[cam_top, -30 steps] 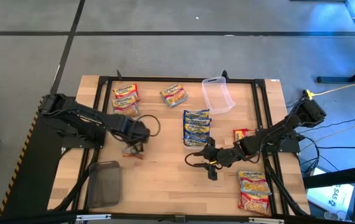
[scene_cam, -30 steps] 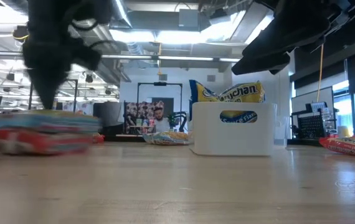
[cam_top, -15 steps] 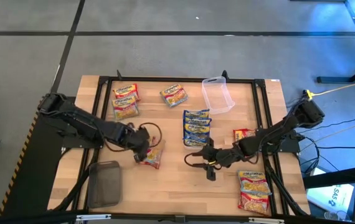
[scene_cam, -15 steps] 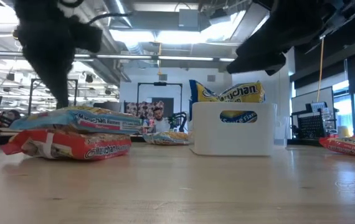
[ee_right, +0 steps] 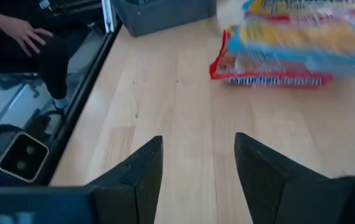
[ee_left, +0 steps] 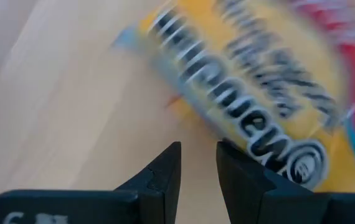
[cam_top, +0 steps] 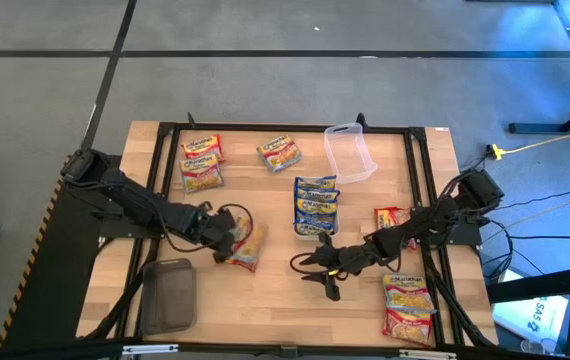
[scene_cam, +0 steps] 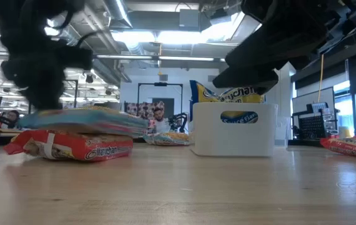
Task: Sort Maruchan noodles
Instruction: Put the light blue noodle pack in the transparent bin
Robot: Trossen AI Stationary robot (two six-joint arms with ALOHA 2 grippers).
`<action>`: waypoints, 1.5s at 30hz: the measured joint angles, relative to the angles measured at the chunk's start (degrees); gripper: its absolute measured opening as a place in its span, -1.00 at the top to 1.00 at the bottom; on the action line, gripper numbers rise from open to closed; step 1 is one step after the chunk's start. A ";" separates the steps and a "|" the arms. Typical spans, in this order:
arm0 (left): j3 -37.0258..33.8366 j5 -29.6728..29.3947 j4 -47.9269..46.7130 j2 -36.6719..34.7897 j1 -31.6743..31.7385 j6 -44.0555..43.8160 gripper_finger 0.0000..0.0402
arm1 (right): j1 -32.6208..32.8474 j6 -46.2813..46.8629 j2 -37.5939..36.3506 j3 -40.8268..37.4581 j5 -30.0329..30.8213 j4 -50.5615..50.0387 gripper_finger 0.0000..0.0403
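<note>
Two Maruchan packets lie stacked left of the table's middle, a blue-bordered one (cam_top: 248, 240) (scene_cam: 87, 119) slightly tilted on a red one (cam_top: 240, 260) (scene_cam: 72, 147). My left gripper (cam_top: 223, 233) (ee_left: 198, 168) stands at the pile's left end, pointing steeply down, its fingers a narrow gap apart with bare wood between them. My right gripper (cam_top: 315, 268) (ee_right: 197, 168) hovers open to the right of the pile, facing it, with nothing between its fingers. Other packets lie in groups: red ones (cam_top: 202, 162), one (cam_top: 280, 152), a blue stack (cam_top: 315, 205), one (cam_top: 390, 216) and a near-right stack (cam_top: 407, 305). My left gripper has one finger (ee_left: 246, 177) right at the blue-bordered packet's edge (ee_left: 277, 162). The view is blurred there, so I cannot tell whether it touches. Nothing sits between the fingers.
A clear plastic tub (cam_top: 350, 152) (scene_cam: 234, 128) stands at the far edge. A dark grey bin (cam_top: 170, 295) (ee_right: 165, 12) sits near the front left. Beyond the table's edge a person's hand (ee_right: 22, 31) shows. Bare wood lies between the pile and my right gripper.
The two packets have slid a little toward the table's right and come out from under my left gripper; the blue one, about level half a second ago, now lies slightly tilted on the red one. My left gripper has sunk and tipped steeper. My right gripper has dropped and moved left toward the pile.
</note>
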 joint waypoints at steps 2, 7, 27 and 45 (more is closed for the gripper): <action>1.42 -1.38 6.91 -0.50 -0.95 4.89 0.52 | 0.00 0.00 -0.04 0.02 0.00 0.19 0.15; 2.36 1.04 28.85 0.53 -2.65 16.48 0.52 | 0.00 -0.24 -0.04 0.02 0.00 0.27 0.15; 2.37 -5.42 -1.24 6.76 -5.69 -9.85 0.52 | 4.04 2.64 -0.04 0.02 1.67 -1.93 0.15; 2.19 -25.36 34.72 9.65 -8.51 -3.74 0.52 | 4.83 4.18 5.89 0.44 13.51 2.11 0.15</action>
